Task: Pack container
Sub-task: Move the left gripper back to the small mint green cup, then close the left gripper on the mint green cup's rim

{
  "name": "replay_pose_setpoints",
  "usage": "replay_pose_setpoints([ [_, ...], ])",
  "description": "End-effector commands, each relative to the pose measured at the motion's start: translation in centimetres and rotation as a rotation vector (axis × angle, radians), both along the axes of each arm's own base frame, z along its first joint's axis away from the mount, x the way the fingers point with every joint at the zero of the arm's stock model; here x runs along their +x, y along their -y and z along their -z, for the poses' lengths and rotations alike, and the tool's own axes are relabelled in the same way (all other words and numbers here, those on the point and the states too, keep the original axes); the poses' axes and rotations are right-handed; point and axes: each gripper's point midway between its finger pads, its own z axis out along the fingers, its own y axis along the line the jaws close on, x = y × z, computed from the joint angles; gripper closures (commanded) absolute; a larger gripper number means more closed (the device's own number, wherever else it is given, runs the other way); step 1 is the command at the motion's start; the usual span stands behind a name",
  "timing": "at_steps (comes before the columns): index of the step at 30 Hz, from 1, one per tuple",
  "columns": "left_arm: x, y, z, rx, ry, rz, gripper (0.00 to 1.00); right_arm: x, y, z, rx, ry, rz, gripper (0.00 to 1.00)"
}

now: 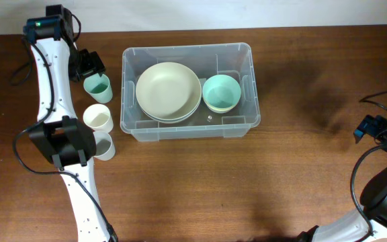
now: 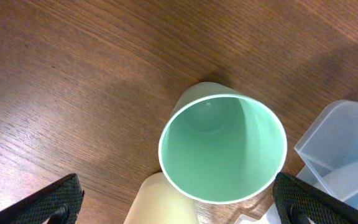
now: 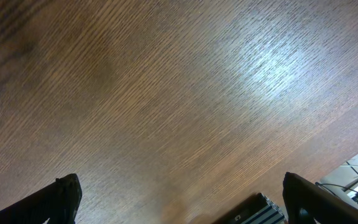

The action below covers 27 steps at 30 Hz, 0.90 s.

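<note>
Left gripper (image 1: 88, 66) (image 2: 179, 202): fingers spread wide, holding nothing. It is over a green cup (image 1: 98, 86) (image 2: 222, 149) that stands upright, mouth open, on the bench (image 1: 247, 181). In the wrist view the cup sits between the two fingertips, and the spread is wider than the cup. I can't tell if the right-hand finger touches the rim. A cream cup (image 1: 98, 117) (image 2: 163, 199) is just beside the green one, on the side towards the wrist camera. A third cup (image 1: 105, 144) is further along the same line, partly hidden under the left arm's elbow. The container (image 1: 180, 47) (image 2: 344, 134) sits on the bench just to the right of the left gripper. Its near corner shows at the right edge of the wrist view, close to the green cup but apart from it. Inside it, a wide cream bowl (image 1: 168, 91) takes the half nearer the left gripper and looks stacked on another. A green bowl (image 1: 221, 93) sits in the far half beside it. Right gripper (image 1: 367, 128) (image 3: 184, 198): fingers also wide apart and empty, at the bench's right edge, well apart from the container. Mostly bare wood shows below it.
</note>
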Motion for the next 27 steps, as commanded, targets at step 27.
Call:
replay_pose_setpoints([
  [27, -1.1, -2.7, 2.7, -0.022, -0.058, -0.066, 0.37, 0.1, 0.4, -0.9, -0.026, 0.020, 0.007, 0.01],
])
